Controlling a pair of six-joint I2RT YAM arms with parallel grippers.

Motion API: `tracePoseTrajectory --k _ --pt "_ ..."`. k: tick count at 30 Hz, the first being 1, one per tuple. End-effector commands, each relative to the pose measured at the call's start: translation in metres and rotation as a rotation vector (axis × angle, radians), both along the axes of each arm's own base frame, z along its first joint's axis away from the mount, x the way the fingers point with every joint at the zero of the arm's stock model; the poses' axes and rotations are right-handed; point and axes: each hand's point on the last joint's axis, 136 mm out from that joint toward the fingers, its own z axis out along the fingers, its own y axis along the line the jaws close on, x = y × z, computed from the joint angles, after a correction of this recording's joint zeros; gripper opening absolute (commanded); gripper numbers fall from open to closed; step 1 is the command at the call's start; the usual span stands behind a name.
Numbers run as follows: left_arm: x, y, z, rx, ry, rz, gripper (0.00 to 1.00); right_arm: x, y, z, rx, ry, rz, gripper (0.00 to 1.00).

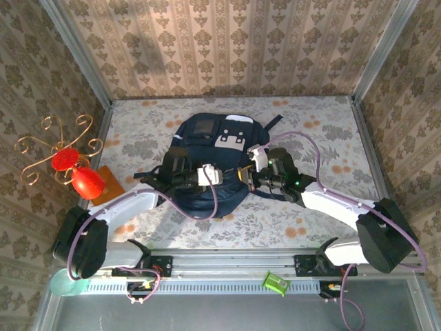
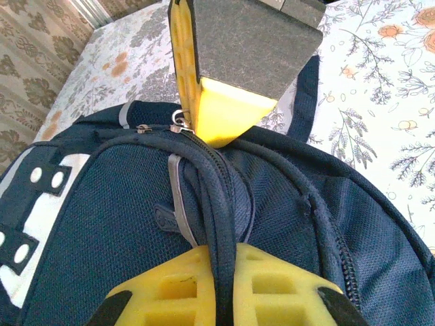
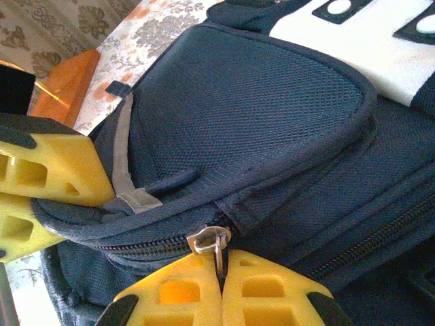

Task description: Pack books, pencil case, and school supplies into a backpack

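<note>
The dark navy backpack [image 1: 213, 148] lies flat mid-table, its grey-white patches toward the far side. My left gripper [image 1: 231, 176] is shut on a thick piped fabric rim of the backpack [image 2: 109, 224], with the rim pinched between its yellow fingers [image 2: 170, 285]. My right gripper [image 3: 221, 266] faces it from the right and is shut on the metal zip pull [image 3: 212, 239] of the backpack [image 3: 258, 115]. In the top view the right gripper [image 1: 247, 176] nearly meets the left one. The zip below the pull looks closed. Books, pencil case and school supplies are out of view.
An orange-brown flat slab [image 1: 110, 183] lies left of the backpack, beside a red ornament [image 1: 77, 176] on a gold wire stand. A small green object [image 1: 275, 283] sits on the front rail. Patterned walls enclose the floral table [image 1: 331, 138].
</note>
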Motion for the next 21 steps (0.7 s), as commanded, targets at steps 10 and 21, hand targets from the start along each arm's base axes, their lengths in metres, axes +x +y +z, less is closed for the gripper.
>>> tracePoseTrajectory --k 10,21 --pt "-0.014 0.013 0.006 -0.041 -0.007 -0.085 0.00 0.048 -0.093 -0.055 -0.250 0.237 -0.374 0.00" --pt "0.001 0.021 0.003 -0.019 -0.039 -0.019 0.00 0.032 -0.059 -0.036 -0.138 0.195 -0.077 0.00"
